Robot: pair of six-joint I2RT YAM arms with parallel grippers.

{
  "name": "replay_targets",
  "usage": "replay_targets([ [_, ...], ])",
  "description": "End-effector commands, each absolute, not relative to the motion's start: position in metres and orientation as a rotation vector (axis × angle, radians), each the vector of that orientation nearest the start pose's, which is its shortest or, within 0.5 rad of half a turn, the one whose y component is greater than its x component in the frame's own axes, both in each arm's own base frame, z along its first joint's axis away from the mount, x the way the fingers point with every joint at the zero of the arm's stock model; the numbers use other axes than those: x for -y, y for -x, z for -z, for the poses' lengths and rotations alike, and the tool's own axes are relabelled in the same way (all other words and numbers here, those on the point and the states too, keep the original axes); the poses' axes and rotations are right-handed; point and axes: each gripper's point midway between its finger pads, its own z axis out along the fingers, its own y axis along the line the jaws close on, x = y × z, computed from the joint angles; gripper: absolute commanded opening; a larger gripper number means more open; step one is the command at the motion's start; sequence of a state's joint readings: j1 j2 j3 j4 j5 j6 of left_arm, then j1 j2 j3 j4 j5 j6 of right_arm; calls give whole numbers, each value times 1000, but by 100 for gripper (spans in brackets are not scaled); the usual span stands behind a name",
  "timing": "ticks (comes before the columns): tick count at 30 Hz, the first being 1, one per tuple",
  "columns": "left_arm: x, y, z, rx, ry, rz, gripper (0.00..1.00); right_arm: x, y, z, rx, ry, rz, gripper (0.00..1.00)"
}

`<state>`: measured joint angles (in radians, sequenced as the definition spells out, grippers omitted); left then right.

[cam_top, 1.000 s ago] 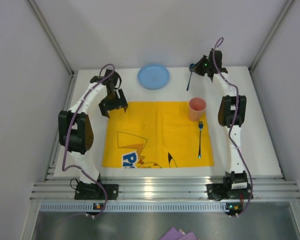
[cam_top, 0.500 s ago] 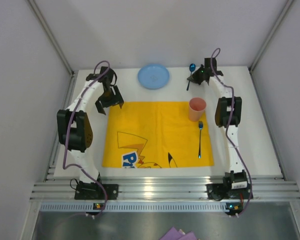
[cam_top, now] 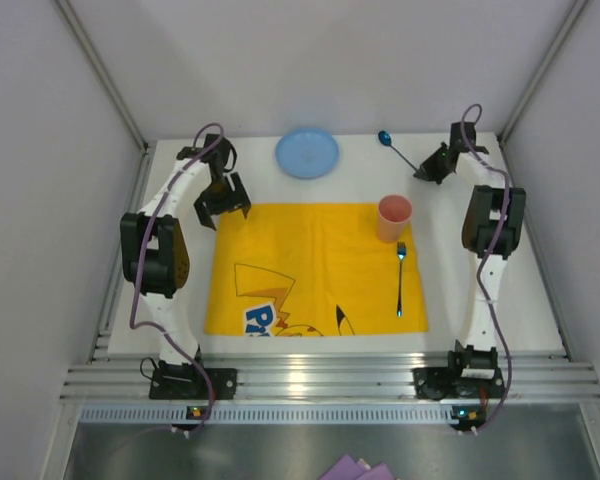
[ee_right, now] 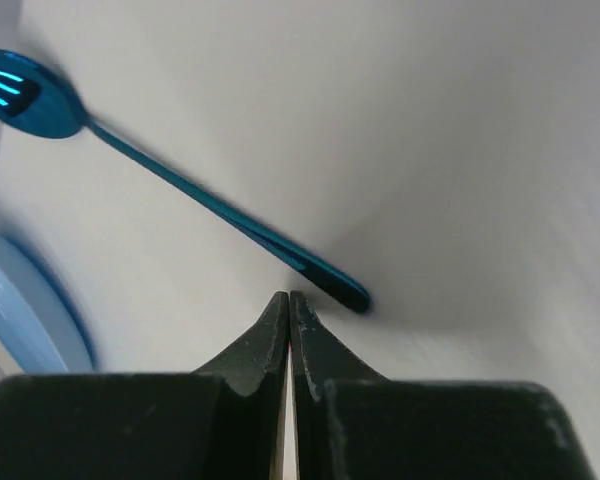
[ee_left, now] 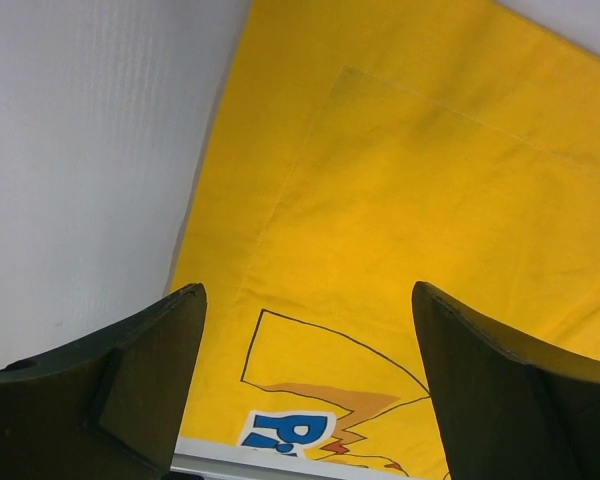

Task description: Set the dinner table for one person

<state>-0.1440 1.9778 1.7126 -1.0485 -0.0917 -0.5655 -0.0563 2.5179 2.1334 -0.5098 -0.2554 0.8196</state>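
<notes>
The dinner table [cam_top: 345, 187] is the broad white tabletop that fills the workspace in front of both arm bases, and everything else lies on it. A yellow cartoon-printed placemat [cam_top: 315, 268] covers its near middle. A pink cup [cam_top: 394, 218] stands on the placemat's far right corner, and a blue fork [cam_top: 400, 280] lies lengthwise just below the cup. A light blue plate [cam_top: 307, 152] sits on bare table beyond the placemat's far edge. The left gripper [ee_left: 305, 385] hangs over the placemat's far left corner with its jaws spread wide and nothing between them. The right gripper [ee_right: 289, 297] is low at the table's far right, its jaws pressed together on nothing. Its tips are just beside the handle end of a blue spoon [ee_right: 190, 190], which lies slanted on the white surface with its bowl pointing away toward the plate.
</notes>
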Motion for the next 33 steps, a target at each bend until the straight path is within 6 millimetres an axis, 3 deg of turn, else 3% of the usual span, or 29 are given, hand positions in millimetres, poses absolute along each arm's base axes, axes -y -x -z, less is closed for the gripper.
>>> replay_targets([
  [1, 67, -400, -103, -2805, 583, 40, 89, 9, -551, 7, -2528, -971, -376, 0],
  [3, 68, -400, -105, -2797, 581, 48, 89, -4, -552, -14, -2525, -862, -471, 0],
  [5, 69, -399, -105, -2793, 579, 62, 89, -43, -564, -51, -2504, -639, -699, 0],
  [7, 72, -400, -105, -2791, 573, 86, 89, -73, -569, -84, -2459, -451, -865, 16],
  [8, 73, -401, -104, -2793, 572, 94, 89, -85, -572, -106, -2414, -393, -915, 57],
  [11, 76, -405, -104, -2789, 571, 113, 88, -97, -588, -141, -2278, -358, -985, 96],
  [12, 76, -406, -104, -2785, 572, 119, 88, -96, -593, -145, -2258, -363, -974, 100],
  [15, 77, -408, -103, -2782, 564, 127, 88, -87, -624, -149, -2186, -419, -939, 100],
  [16, 77, -408, -101, -2788, 563, 126, 88, -86, -634, -129, -2191, -457, -942, 100],
  [18, 78, -412, -102, -2782, 557, 129, 88, -79, -661, -140, -2101, -551, -965, 100],
  [19, 78, -413, -101, -2787, 552, 124, 88, -77, -670, -122, -2094, -596, -983, 100],
  [20, 77, -413, -100, -2791, 554, 113, 88, -75, -683, -128, -2027, -601, -999, 100],
  [24, 73, -417, -102, -2783, 550, 86, 88, -63, -709, -107, -1926, -733, -945, 100],
  [28, 70, -419, -98, -2795, 551, 54, 88, -54, -726, -86, -1889, -789, -880, 100],
  [33, 69, -422, -94, -2816, 556, 41, 88, -60, -723, -61, -1930, -838, -919, 100],
])
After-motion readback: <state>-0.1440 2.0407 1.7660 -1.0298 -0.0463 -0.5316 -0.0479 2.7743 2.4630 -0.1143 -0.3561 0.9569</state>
